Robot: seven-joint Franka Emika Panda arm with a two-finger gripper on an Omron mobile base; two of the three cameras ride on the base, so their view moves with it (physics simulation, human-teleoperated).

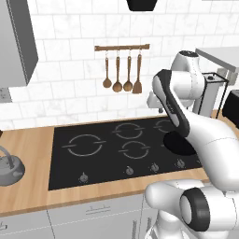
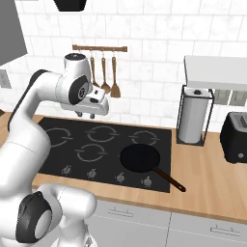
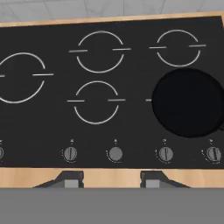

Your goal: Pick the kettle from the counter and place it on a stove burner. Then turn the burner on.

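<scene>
Dark fingertips (image 3: 69,178) are standing apart and holding nothing, so I'm reading the gripper (image 3: 111,179) as open. I'm looking down along it at the cooktop (image 3: 131,127), with the fingers hanging high above it. The gripper (image 2: 87,115) is hovering above the cooktop, touching nothing. A black pan (image 2: 140,158) is sitting on the cooktop's right side, its handle reaching over the counter (image 2: 207,178). The burner (image 1: 85,145), at the cooktop's left, is lying bare. The kettle (image 1: 9,169) is resting on the counter well left of the cooktop.
</scene>
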